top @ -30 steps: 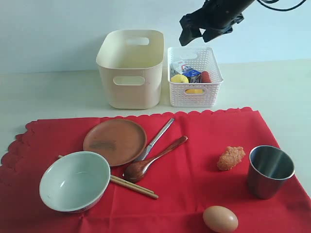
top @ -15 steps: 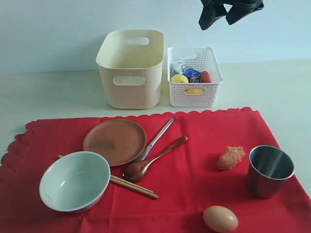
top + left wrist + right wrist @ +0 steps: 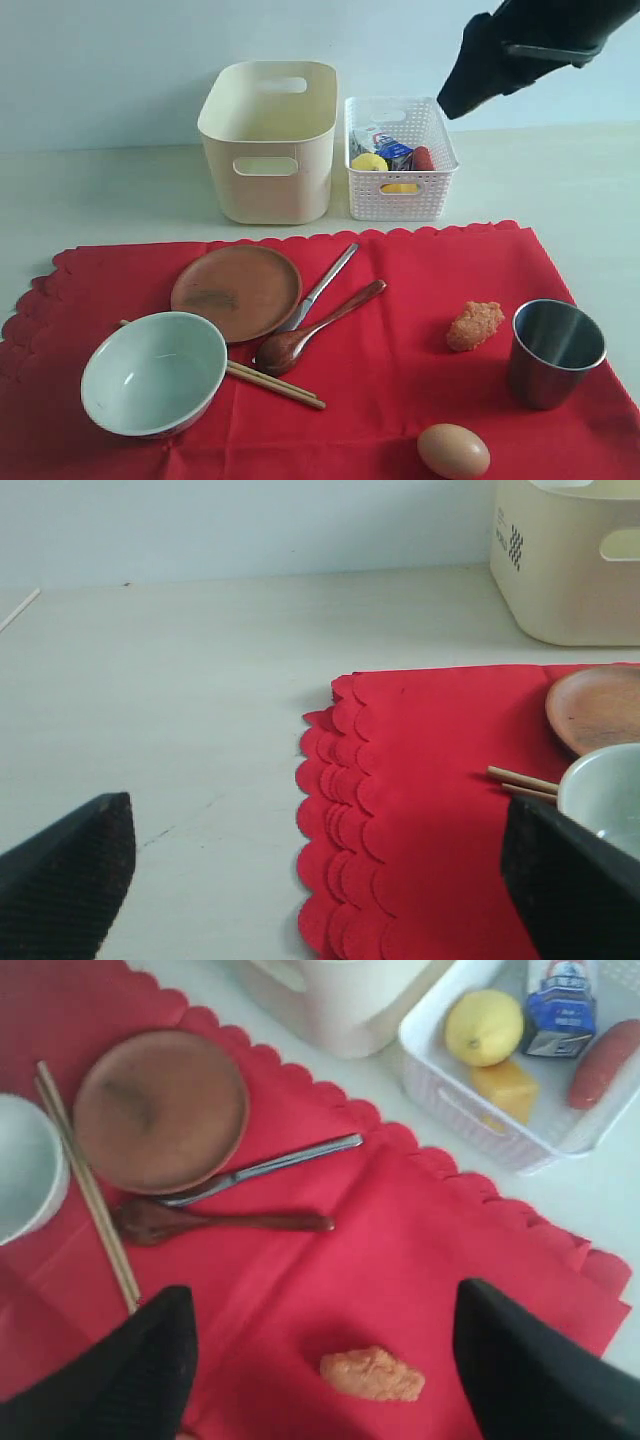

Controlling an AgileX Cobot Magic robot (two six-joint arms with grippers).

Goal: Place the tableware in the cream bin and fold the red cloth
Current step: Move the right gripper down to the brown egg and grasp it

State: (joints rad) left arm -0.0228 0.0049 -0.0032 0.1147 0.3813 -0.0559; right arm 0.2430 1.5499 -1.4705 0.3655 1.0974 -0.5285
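Observation:
The red cloth (image 3: 400, 330) lies spread on the table, its scalloped edge (image 3: 340, 810) in the left wrist view. On it rest a pale bowl (image 3: 153, 372), a brown plate (image 3: 237, 291), a wooden spoon (image 3: 315, 328), a slim metal utensil (image 3: 322, 285), chopsticks (image 3: 275, 385) and a steel cup (image 3: 556, 352). The cream bin (image 3: 268, 140) stands empty behind the cloth. My right gripper (image 3: 485, 70) hangs open high above the cloth; in its own view it (image 3: 325, 1360) frames a fried nugget (image 3: 372, 1374). My left gripper (image 3: 320, 880) is open over the cloth's edge, out of the exterior view.
A white perforated basket (image 3: 400, 160) beside the bin holds a lemon (image 3: 484, 1026), a milk carton (image 3: 562, 1010) and other food. The nugget (image 3: 475, 325) and an egg (image 3: 453, 451) lie on the cloth near the cup.
The right arm has swung rightward across the top of the exterior view, from above the basket toward the right edge. Nothing on the table has moved.

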